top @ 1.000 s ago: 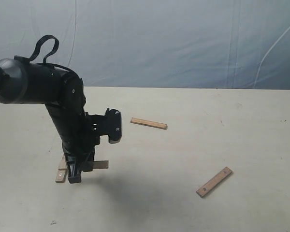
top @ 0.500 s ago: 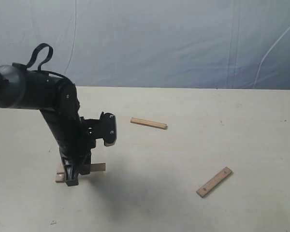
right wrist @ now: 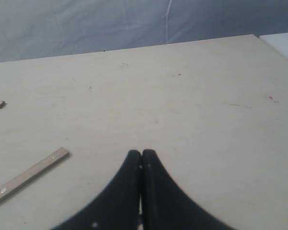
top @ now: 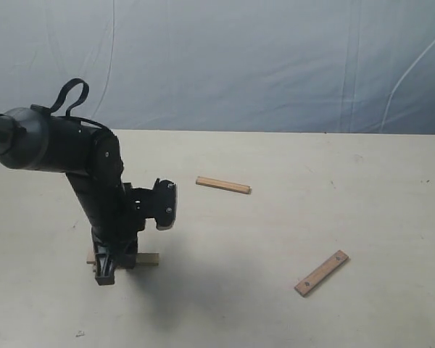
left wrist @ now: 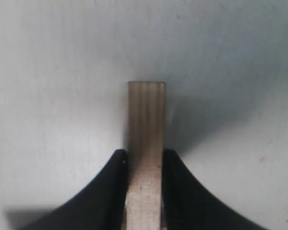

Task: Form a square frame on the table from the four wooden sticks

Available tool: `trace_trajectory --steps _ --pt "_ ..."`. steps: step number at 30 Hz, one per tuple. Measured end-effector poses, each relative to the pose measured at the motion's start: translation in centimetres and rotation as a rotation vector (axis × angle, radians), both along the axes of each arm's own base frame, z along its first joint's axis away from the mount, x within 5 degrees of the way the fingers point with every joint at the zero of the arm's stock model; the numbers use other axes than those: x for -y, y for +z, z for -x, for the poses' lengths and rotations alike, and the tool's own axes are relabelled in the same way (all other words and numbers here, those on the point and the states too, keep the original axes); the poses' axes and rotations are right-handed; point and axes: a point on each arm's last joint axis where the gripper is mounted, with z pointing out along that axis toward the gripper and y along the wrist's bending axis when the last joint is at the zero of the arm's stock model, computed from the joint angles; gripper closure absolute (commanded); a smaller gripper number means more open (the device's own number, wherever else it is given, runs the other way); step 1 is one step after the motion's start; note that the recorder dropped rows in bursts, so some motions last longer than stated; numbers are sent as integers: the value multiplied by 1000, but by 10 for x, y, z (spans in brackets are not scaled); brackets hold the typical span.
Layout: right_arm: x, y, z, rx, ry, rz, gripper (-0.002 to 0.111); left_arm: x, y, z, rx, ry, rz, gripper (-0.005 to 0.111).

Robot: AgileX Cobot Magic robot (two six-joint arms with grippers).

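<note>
Beige surface (top: 290, 217) bears one far stick (top: 223, 185), one near stick (top: 321, 272). Left fingers (left wrist: 116, 177) clamp a third stick (left wrist: 146, 120); right fingers (right wrist: 134, 167) meet, empty.

I count three wooden sticks for certain. One held stick (left wrist: 146, 143) sits between my two left fingers (left wrist: 110, 191). One plain stick (top: 223, 185) lies beyond those fingers, well apart from them. One holed stick (top: 321, 273) lies near my two right fingers (right wrist: 127, 191) and shows two small screw holes. One scrap of wood (top: 90, 257) peeks out on the other side of my left fingers. I cannot tell whether it is a fourth stick or the held stick's other end. One surface (top: 275, 217) carries them all, and one wrinkled cloth (top: 275, 65) hangs behind.
</note>
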Motion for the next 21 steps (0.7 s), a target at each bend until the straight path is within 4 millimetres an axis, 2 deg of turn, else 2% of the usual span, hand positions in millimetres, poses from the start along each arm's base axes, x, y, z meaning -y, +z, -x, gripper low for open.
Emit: trace_trajectory --steps 8,15,17,21 --pt "0 0 0 0 0 0 109 20 36 15 137 -462 -32 107" --pt "0 0 0 0 0 0 109 36 36 24 214 -896 -282 97" --pt "0 0 0 0 0 0 109 41 33 26 226 -1027 -368 97" --pt "0 0 0 0 0 0 109 53 26 30 243 -1174 -424 99"
